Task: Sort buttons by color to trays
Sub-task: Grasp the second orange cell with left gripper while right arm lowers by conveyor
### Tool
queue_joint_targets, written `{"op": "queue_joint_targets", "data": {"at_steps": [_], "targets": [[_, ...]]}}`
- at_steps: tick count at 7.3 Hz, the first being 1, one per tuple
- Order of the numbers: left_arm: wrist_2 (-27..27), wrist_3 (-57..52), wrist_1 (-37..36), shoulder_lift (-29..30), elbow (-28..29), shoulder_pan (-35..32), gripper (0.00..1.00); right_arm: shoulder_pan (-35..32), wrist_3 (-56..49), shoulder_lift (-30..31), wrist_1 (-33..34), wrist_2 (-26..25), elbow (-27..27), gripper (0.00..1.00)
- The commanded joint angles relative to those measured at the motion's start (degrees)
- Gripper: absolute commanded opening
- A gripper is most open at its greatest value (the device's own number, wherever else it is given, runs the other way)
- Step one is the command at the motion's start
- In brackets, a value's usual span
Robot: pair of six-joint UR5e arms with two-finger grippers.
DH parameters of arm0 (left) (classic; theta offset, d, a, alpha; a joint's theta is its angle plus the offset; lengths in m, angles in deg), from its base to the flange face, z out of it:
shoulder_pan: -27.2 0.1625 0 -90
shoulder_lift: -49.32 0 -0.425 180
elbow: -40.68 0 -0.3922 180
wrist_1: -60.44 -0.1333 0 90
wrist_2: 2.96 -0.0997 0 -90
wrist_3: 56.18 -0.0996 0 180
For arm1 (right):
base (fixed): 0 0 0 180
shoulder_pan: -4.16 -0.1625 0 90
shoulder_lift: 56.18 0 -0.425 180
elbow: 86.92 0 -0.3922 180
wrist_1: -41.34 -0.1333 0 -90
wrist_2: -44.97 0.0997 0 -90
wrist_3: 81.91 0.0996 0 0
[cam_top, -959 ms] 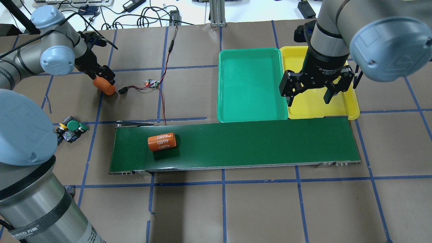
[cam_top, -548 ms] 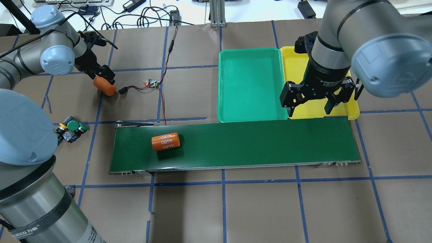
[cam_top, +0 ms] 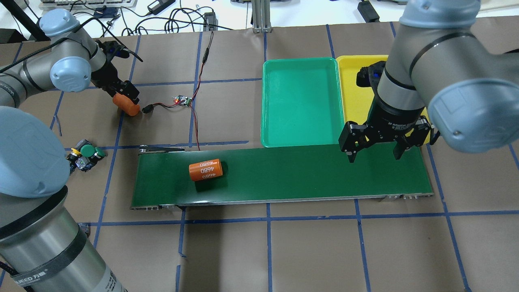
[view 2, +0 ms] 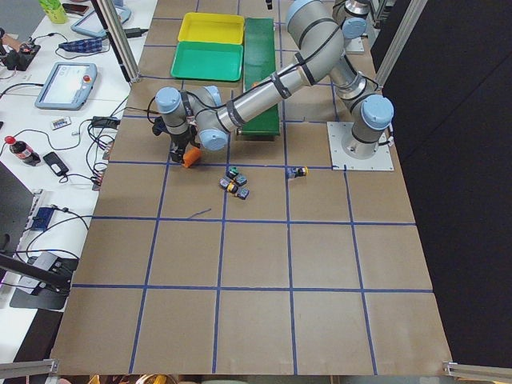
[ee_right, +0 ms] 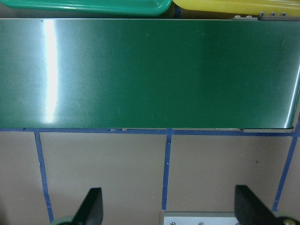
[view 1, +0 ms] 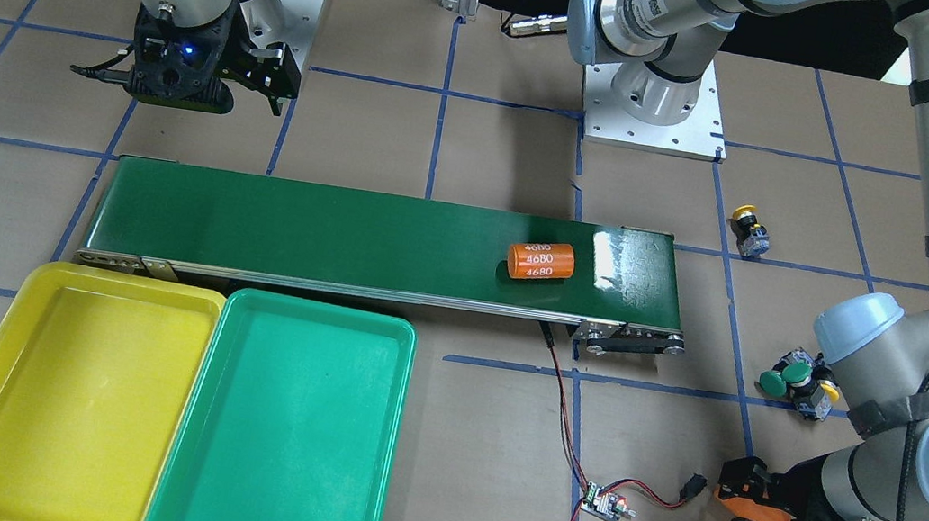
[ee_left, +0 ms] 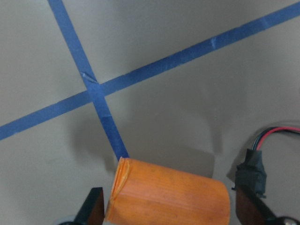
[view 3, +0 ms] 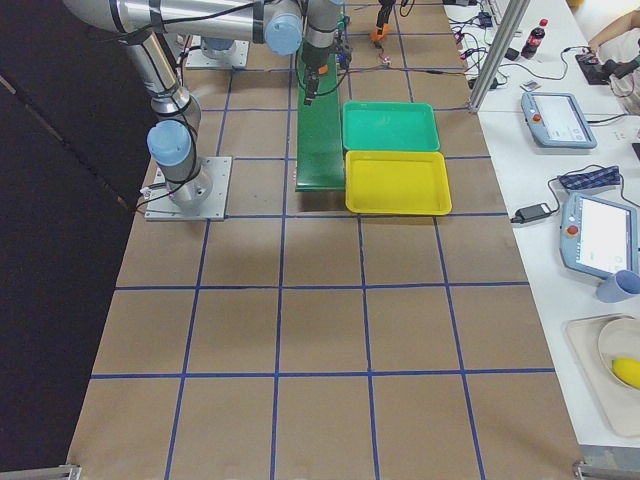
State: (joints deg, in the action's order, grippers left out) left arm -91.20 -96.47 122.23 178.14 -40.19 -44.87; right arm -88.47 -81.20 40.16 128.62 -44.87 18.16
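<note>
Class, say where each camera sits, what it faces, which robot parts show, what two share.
Front-facing: opposite, facing robot; both arms.
Overhead: behind robot, downward; both arms.
Exterior left: table's left end; left arm nearest.
Exterior right: table's right end; right arm nearest.
Left wrist: above orange cylinder; fingertips.
Right wrist: above conveyor belt; fingertips.
Shared: front, overhead show 4680 cylinder.

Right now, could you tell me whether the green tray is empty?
Empty: the green tray shows a bare floor, and the green buttons sit out on the table.
</note>
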Motion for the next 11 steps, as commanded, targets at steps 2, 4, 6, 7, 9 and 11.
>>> {"op": "queue_joint_targets", "data": {"at_steps": [2,4,6,7,9,11], "targets": [[-0.18,-0.41,0.0,0.82,-0.17,0.01,1.0,0.0,-0.09,6.82,0.09,-0.16,7.83,1.0],[-0.36,-0.32,0.61,1.0,-0.87,0.35,1.0,-0.09,-0.17,12.09,0.0,-0.24,13.46,1.0],[-0.01,0.64,1.75,0.56,-0.96,1.93,0.17,-0.35,-0.18,17.27,0.0,-0.24,19.08,1.0],[0.34,0.82,3.06,-0.31,-0.7,1.94,0.05,-0.44,-0.18,20.35,0.0,-0.24,22.5,1.0],[0.7,10.96,8.86,-4.16,-0.6,0.55,0.04,-0.53,0.0,24.58,3.39,-0.07,27.96,1.0],[1.05,14.78,16.75,-12.67,-3.85,-0.26,0.05,-0.53,-0.35,24.59,12.97,-3.11,28.07,1.0]]}}
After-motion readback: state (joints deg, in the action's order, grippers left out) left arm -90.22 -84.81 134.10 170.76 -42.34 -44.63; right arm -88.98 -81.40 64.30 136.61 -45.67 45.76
